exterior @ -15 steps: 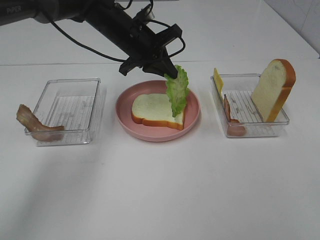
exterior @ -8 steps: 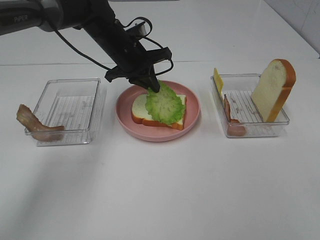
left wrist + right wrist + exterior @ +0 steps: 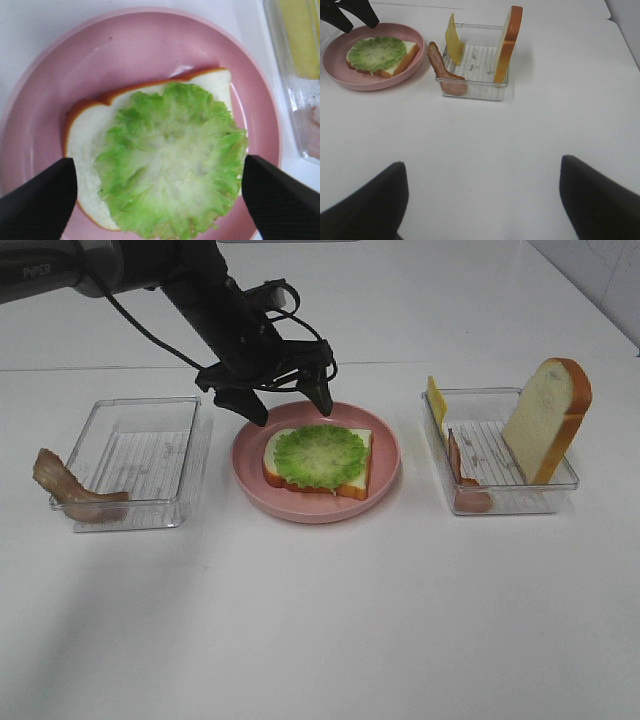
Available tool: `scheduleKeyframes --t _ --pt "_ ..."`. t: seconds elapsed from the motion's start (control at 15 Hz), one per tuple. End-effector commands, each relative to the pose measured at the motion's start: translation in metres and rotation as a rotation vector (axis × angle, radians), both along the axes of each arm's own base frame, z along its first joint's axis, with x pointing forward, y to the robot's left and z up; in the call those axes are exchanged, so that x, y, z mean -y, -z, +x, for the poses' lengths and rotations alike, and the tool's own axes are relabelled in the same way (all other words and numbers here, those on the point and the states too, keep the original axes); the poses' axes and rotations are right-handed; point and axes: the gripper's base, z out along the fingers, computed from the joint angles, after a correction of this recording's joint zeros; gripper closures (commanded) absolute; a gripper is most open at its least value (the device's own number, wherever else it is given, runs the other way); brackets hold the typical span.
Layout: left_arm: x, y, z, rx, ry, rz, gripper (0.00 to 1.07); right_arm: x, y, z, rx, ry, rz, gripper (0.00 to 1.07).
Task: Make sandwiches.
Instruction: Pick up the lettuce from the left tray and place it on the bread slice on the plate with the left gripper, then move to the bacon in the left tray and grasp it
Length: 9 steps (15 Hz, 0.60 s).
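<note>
A white bread slice [image 3: 284,449] with orange-brown crust lies on the pink plate [image 3: 385,462], with a ruffled green lettuce leaf [image 3: 320,455] flat on it. My left gripper [image 3: 285,407] is open and empty just above the plate's far side; its fingertips [image 3: 37,200] flank the lettuce [image 3: 170,160]. A second bread slice [image 3: 545,420], yellow cheese [image 3: 436,400] and a bacon strip [image 3: 462,475] sit in the right clear tray [image 3: 500,502]. Another bacon strip [image 3: 70,490] hangs over the left tray. My right gripper [image 3: 480,200] is open and empty over bare table.
The left clear tray [image 3: 140,460] stands left of the plate. In the right wrist view the plate [image 3: 415,52] and the right tray [image 3: 472,90] lie well beyond the fingers. The white table's front half is bare.
My left gripper let go of the lettuce, which went from hanging upright to lying flat on the bread. The gripper then opened and is now slightly lower.
</note>
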Motion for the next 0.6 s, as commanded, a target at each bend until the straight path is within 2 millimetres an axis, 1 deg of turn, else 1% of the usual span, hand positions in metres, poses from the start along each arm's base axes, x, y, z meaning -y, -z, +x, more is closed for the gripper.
scheduleKeyframes --t 0.07,0.33,0.4,0.47,0.6 --pt "-0.008 -0.021 -0.002 0.045 0.026 0.073 0.21 0.000 0.001 -0.001 0.017 0.010 -0.005 0.29" --pt "-0.022 -0.060 -0.012 0.063 0.052 0.204 0.21 0.000 0.001 -0.001 0.017 0.010 -0.005 0.29" --pt "-0.030 -0.076 -0.015 0.046 0.031 0.269 0.21 0.000 0.001 -0.001 0.017 0.010 -0.005 0.29" --pt "-0.036 -0.090 -0.017 0.068 -0.001 0.309 0.21 0.000 0.001 -0.001 0.017 0.010 -0.005 0.29" --pt "-0.043 -0.116 -0.022 0.131 -0.035 0.333 0.21 0.000 0.001 -0.001 0.017 0.010 -0.005 0.29"
